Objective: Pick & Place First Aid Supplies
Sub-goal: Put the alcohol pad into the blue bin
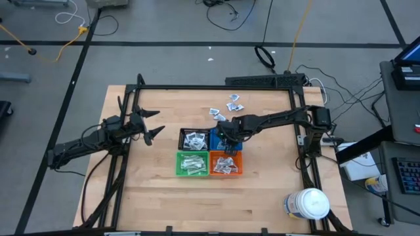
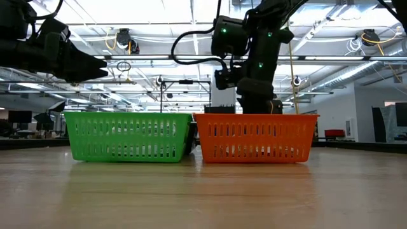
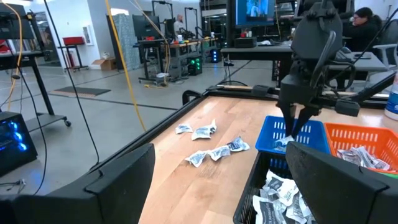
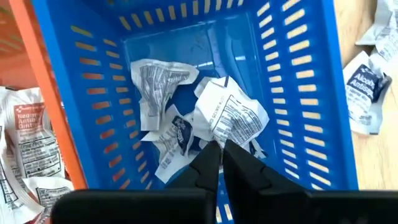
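Note:
Several small white wrapped packets lie loose on the table near its far edge (image 1: 233,103) and show in the left wrist view (image 3: 214,151). More fill the black bin (image 1: 193,139), green bin (image 1: 192,164) and orange bin (image 1: 226,164). My right gripper (image 4: 217,148) hangs low over the blue bin (image 1: 216,134), shut on a white printed packet (image 4: 231,117), with other packets on the bin floor under it. My left gripper (image 1: 151,131) waits open above the table, left of the bins, touching nothing. My right gripper pinches the printed packet by its near edge (image 4: 219,138) between the two fingertips, coming from above and pointing down into the blue bin. The packet sticks out just beyond the tips, above the packets on the bin floor; whether it also rests on them I cannot tell.
The four bins stand together in a square at mid-table. A large white round jar (image 1: 308,203) stands at the near right corner. A black frame (image 1: 216,87) runs around the table. Bare wood lies in front of the bins and to their left.

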`<state>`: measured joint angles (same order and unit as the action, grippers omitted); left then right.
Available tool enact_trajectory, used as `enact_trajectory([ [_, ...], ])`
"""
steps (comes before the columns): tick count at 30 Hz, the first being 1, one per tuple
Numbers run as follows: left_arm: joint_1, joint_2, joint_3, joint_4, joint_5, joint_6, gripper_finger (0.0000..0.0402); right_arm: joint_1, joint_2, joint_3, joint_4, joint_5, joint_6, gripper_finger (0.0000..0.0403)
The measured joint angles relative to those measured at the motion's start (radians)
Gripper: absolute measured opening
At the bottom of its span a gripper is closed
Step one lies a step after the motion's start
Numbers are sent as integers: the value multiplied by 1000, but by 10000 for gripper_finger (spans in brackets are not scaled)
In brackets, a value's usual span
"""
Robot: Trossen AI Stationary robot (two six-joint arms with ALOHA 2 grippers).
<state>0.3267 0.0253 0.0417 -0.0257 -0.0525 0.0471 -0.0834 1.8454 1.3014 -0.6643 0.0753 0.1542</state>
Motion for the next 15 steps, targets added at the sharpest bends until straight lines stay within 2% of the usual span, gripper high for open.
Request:
enact_trajectory([
  [4,0,0,0,0,0,0,365,-1,0,0,-18,-1,-7,45],
  [10,0,0,0,0,0,0,365,-9,-23,0,-32,0,-20,121],
  [15,0,0,0,0,0,0,365,-28,-74,0,-74,-43,-155,160],
])
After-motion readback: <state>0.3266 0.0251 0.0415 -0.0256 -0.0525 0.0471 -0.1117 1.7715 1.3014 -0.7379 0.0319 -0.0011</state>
